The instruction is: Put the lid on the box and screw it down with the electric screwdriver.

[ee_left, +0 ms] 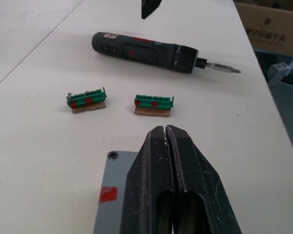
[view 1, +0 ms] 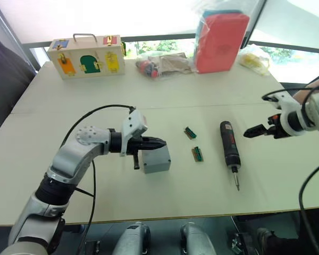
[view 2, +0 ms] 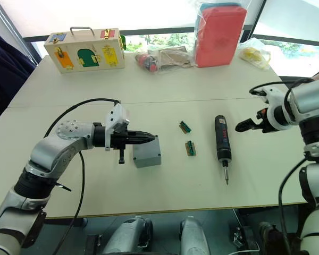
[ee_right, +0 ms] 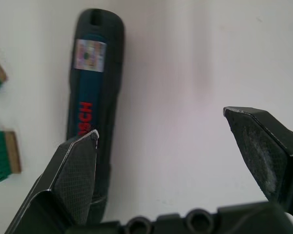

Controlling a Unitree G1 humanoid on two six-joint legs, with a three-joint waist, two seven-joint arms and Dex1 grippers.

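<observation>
Holding closed left gripper [view 1: 158,142] above box [view 1: 156,161]; electric screwdriver [view 1: 229,148] lies beside.

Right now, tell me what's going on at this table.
The left gripper, shut, hovers over the grey box, which already has the lid on. The right gripper, open, is beside the electric screwdriver lying on the table. Two green strips lie between box and screwdriver.

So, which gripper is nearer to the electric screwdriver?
Right. The right gripper hovers open just beside the electric screwdriver; the left gripper is shut over the box, beyond the green strips.
</observation>
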